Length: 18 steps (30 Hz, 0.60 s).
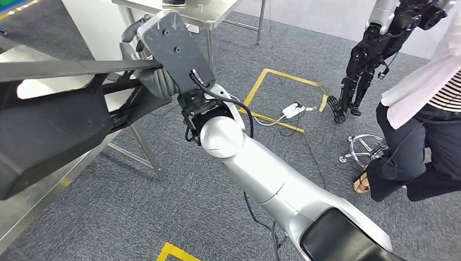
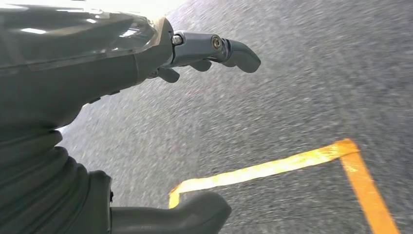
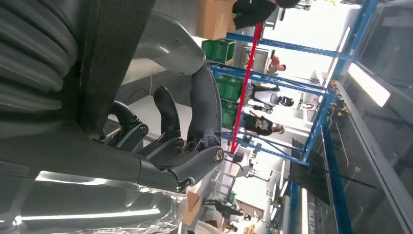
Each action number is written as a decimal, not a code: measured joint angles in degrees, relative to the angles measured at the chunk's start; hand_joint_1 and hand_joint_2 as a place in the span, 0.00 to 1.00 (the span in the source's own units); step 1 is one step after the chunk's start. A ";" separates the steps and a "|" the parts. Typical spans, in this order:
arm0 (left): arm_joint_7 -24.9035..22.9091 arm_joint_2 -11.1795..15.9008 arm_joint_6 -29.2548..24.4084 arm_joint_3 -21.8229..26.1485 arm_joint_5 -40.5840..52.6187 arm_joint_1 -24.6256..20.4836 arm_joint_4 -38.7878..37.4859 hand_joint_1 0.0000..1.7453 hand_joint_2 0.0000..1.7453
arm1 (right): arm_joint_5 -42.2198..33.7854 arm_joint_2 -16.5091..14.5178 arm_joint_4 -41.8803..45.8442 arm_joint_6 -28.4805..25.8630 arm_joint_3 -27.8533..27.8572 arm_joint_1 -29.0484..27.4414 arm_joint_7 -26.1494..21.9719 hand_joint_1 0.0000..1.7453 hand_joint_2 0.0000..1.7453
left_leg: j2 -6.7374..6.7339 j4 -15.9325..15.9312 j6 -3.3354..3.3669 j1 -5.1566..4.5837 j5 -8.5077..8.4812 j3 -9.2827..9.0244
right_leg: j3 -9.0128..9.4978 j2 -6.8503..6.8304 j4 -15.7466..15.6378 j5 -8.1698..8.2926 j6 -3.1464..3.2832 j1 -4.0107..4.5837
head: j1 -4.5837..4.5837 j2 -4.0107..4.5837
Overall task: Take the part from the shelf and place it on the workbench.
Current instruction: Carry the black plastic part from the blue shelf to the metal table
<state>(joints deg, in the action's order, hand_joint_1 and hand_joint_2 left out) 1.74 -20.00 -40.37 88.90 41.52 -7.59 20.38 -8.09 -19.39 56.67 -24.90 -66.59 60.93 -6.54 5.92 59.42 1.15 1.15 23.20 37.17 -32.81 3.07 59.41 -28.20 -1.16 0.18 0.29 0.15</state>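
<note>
The part [image 1: 51, 128] is a large black piece with a long flat bar, filling the left of the head view. My right hand [image 1: 148, 68] reaches across from the right and grips that bar, with its fingers curled around it. In the right wrist view the dark fingers [image 3: 168, 114] wrap around the black bar [image 3: 114, 53]. A steel workbench surface [image 1: 41, 193] lies below the part at the lower left. My left hand [image 2: 97, 63] hangs over grey carpet, fingers [image 2: 234, 51] apart and holding nothing.
A second steel table [image 1: 217, 13] stands at the back. A person [image 1: 424, 125] sits at the right beside a black robot [image 1: 372, 54]. A white power strip [image 1: 293, 110] and its cables lie on the carpet near yellow floor tape [image 1: 272, 81].
</note>
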 joint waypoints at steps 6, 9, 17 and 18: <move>-0.11 -0.39 -0.07 0.13 -1.30 0.35 0.76 0.00 1.00 | 2.34 -0.16 -0.31 0.01 3.19 0.08 0.31 1.00 1.00 | -2.90 4.53 -1.64 0.01 2.82 2.82 | 1.00 -2.77 -1.99 1.80 1.82 -0.71 | -0.26 -0.01; 0.03 -0.37 -0.07 0.16 -1.51 0.33 0.89 0.00 1.00 | 2.40 -0.13 -0.49 0.74 3.94 -0.10 0.96 1.00 1.00 | -5.35 14.42 -2.34 0.16 7.35 7.26 | 0.81 -4.78 -2.01 1.84 2.09 -0.54 | -0.34 0.00; -2.16 -0.38 -0.04 0.28 0.96 0.37 1.91 0.00 1.00 | -2.98 -0.17 1.28 2.00 3.52 -0.16 1.93 1.00 1.00 | -8.31 0.01 -1.50 0.14 1.35 -0.91 | 0.73 -8.74 -1.17 0.84 0.55 0.37 | -0.14 -0.01; -2.27 -0.40 -0.05 0.28 1.15 0.41 1.99 0.00 1.00 | -3.54 -0.19 1.71 1.92 3.27 -0.10 1.98 1.00 1.00 | -7.77 -0.08 -1.05 0.12 1.21 -0.86 | 0.68 -8.94 -1.13 0.72 0.31 0.37 | -0.13 0.00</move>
<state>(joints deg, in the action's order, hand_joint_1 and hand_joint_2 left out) -0.53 -20.40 -40.42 89.18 42.67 -7.18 22.37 -11.62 -19.57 58.39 -22.98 -63.32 60.84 -4.55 -1.85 59.35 0.10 1.27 24.40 36.32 -32.13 -5.87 58.28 -27.48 -0.85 0.56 0.15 0.15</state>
